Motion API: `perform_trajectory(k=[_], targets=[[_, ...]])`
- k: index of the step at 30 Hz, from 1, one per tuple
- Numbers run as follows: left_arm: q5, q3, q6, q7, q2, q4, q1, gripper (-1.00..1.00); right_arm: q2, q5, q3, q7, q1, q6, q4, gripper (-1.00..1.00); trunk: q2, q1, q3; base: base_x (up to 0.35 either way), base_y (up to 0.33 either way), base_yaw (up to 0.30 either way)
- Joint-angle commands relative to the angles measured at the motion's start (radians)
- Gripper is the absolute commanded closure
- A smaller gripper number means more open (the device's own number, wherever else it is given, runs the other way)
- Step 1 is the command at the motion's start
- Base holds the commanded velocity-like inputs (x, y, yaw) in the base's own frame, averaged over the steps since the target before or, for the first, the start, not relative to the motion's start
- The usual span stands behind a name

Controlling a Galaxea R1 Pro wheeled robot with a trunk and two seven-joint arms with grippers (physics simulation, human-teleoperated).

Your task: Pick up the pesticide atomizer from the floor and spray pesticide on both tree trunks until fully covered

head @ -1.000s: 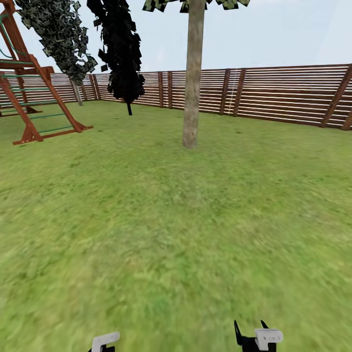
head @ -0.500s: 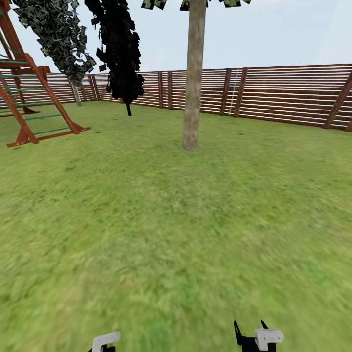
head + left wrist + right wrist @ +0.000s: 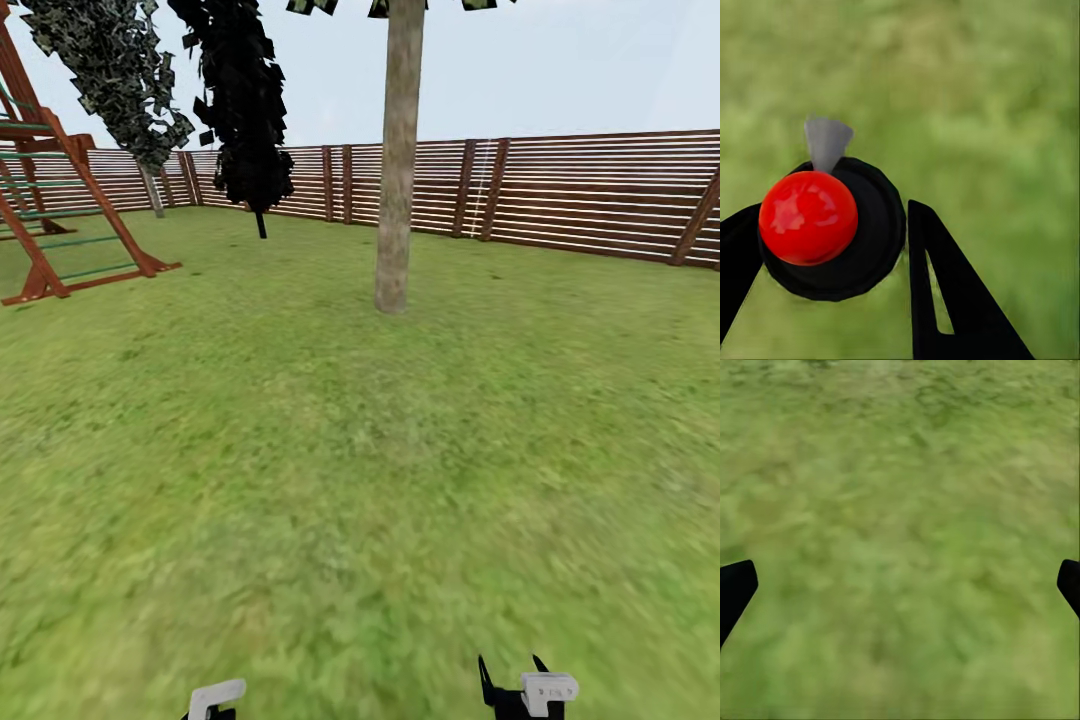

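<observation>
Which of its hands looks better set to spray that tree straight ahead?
The left hand, most likely: it is shut on the pesticide atomizer, red cap showing. The right hand is open over grass. The tree trunk stands ahead across the lawn.

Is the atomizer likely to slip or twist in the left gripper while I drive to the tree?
Probably rigid: the atomizer looks like a hard round bottle. Its rounded body between the left gripper's two flat fingers could let it rotate or slide. The glossy red cap suggests smooth plastic, so drive gently.

Grass (image 3: pixel 400 480) is mottled green. The trunk (image 3: pixel 397 160) is blotchy grey-brown, the fence (image 3: pixel 590 195) brown-slatted. The atomizer (image 3: pixel 832 229) is black, red-capped.
</observation>
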Motion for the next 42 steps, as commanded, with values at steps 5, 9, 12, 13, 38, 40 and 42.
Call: perform_trajectory(k=[5, 9, 12, 13, 38, 40, 42], targets=[[0.0, 0.0, 0.0, 0.001, 0.0, 0.0, 0.0, 1.0, 0.0, 0.0, 0.0, 0.0, 0.0, 0.0, 0.0, -1.0, 0.0, 0.0, 0.0, 0.338, 0.0, 0.0], [0.0, 0.0, 0.0, 0.001, 0.0, 0.0, 0.0, 1.0, 0.0, 0.0, -0.001, 0.0, 0.0, 0.0, 0.0, -1.0, 0.0, 0.0, 0.0, 0.338, 0.0, 0.0], [0.0, 0.0, 0.0, 0.001, 0.0, 0.0, 0.0, 1.0, 0.0, 0.0, 0.0, 0.0, 0.0, 0.0, 0.0, -1.0, 0.0, 0.0, 0.0, 0.338, 0.0, 0.0], [0.0, 0.0, 0.0, 0.001, 0.0, 0.0, 0.0, 1.0, 0.0, 0.0, 0.0, 0.0, 0.0, 0.0, 0.0, -1.0, 0.0, 0.0, 0.0, 0.338, 0.0, 0.0], [0.0, 0.0, 0.001, 0.001, 0.0, 0.0, 0.0, 1.0, 0.0, 0.0, 0.0, 0.0, 0.0, 0.0, 0.0, -1.0, 0.0, 0.0, 0.0, 0.338, 0.0, 0.0], [0.0, 0.0, 0.0, 0.001, 0.0, 0.0, 0.0, 1.0, 0.0, 0.0, 0.0, 0.0, 0.0, 0.0, 0.0, -1.0, 0.0, 0.0, 0.0, 0.338, 0.0, 0.0], [0.0, 0.0, 0.0, 0.001, 0.0, 0.0, 0.0, 1.0, 0.0, 0.0, 0.0, 0.0, 0.0, 0.0, 0.0, -1.0, 0.0, 0.0, 0.0, 0.338, 0.0, 0.0]])
